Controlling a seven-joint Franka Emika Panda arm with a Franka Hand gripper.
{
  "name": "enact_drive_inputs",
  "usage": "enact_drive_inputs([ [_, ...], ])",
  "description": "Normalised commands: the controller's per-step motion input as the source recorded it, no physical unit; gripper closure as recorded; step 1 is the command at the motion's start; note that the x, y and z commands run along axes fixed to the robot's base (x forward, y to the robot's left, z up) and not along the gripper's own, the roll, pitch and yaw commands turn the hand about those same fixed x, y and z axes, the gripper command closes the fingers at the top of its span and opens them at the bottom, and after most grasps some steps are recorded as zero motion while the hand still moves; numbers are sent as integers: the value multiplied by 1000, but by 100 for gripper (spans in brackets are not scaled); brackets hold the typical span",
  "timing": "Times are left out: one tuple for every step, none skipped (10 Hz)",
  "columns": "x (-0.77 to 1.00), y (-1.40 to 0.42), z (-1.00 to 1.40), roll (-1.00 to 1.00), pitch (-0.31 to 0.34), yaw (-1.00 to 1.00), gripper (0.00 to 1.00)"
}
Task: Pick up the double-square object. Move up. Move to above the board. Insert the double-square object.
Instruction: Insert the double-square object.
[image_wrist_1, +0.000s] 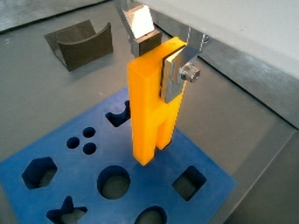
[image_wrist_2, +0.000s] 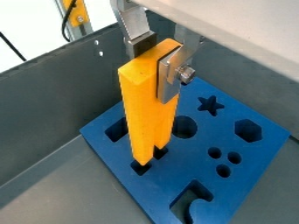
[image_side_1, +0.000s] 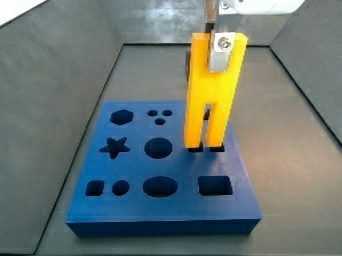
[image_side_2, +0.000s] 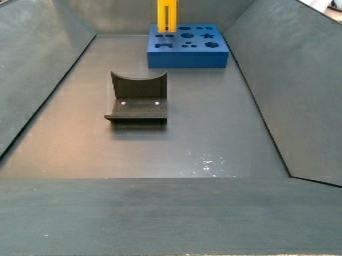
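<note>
Gripper: positioned over the board, at the upper end of the bar (image_wrist_1: 159, 54); silver finger plates are seen clamped on both faces of the bar in both wrist views.
Grasp state: clenched on the double-square object; no gap is visible between pads and bar.
Double-square object: yellow-orange bar (image_side_1: 210, 88), held upright, its split lower end above the board's surface near one edge.
Prongs: in a side view the two prong tips are seen just above a pair of square holes; in a wrist view (image_wrist_2: 145, 114) the lower end appears to hover over a dark cut-out.
Board: blue slab (image_side_1: 134, 205) lying flat on the floor at one end of the bin, with star, hexagon, circle and square cut-outs visible.
Fixture: dark bracket (image_side_2: 136, 98) standing well apart from the board, empty.
Done, as judged: pick-up, lift and transfer above the board.
In hand, as judged: insertion, not yet begun; all of the bar stands above the board.
Left, as judged: pressing straight down until seated, then release.
</note>
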Motion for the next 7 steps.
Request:
enact_drive_inputs([
  [189, -17, -120, 6, 0, 0, 100],
  [254, 0, -180, 11, 0, 0, 100],
  [280, 0, -174, 6, 3, 0, 100],
  [277, 0, -129, 0, 4, 0, 100],
  [243, 0, -97, 0, 23, 0, 100],
  [0, 0, -14, 9, 27, -14, 100],
  [-220, 17, -74, 0, 53, 0, 100],
])
